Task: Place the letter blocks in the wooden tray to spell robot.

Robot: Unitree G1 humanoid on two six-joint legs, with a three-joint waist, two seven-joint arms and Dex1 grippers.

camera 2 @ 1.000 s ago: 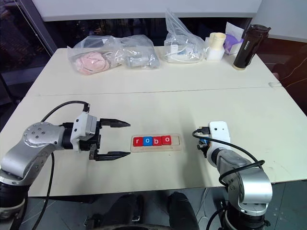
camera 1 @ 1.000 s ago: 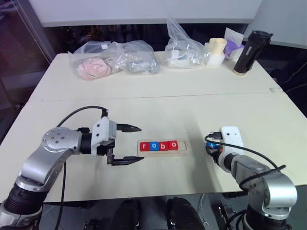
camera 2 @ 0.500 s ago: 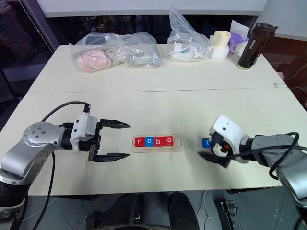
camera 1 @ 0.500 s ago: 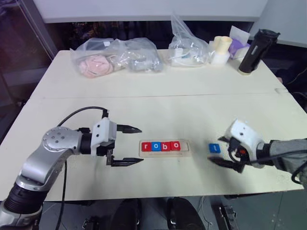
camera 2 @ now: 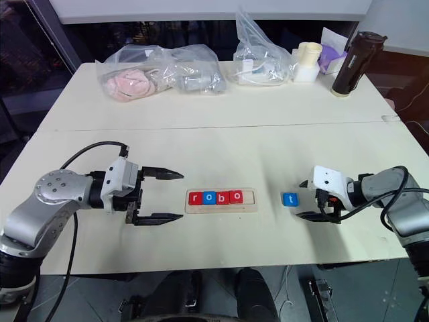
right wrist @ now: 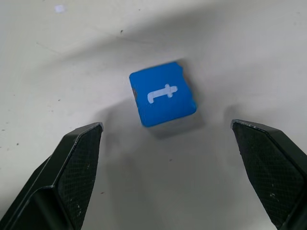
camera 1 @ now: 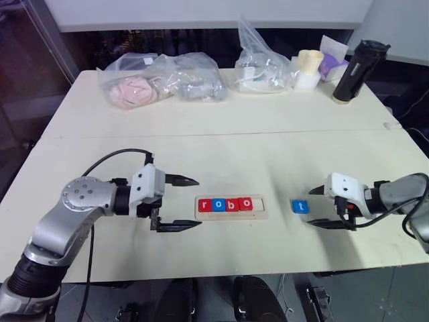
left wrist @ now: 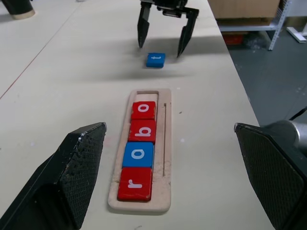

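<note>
Blue square tile with a white letter t (camera 1: 300, 206): you find it lying flat on the cream tabletop (camera 1: 221, 144), between the long pale wooden tray (camera 1: 231, 215) and the right gripper (camera 1: 320, 206). A second ago that hand sat hunched over this spot; now its black fingers stand wide apart either side of the tile, holding nothing (released, by the look of it). Your tray carries four glossy tiles, red r (left wrist: 135, 183), blue o (left wrist: 138, 154), red b (left wrist: 142, 131), red o (left wrist: 144, 109), with one bare slot (left wrist: 147, 96) at its end nearest the t. Left gripper (camera 1: 179, 202) waits spread open and empty beside the tray. Only the t remains to seat.
</note>
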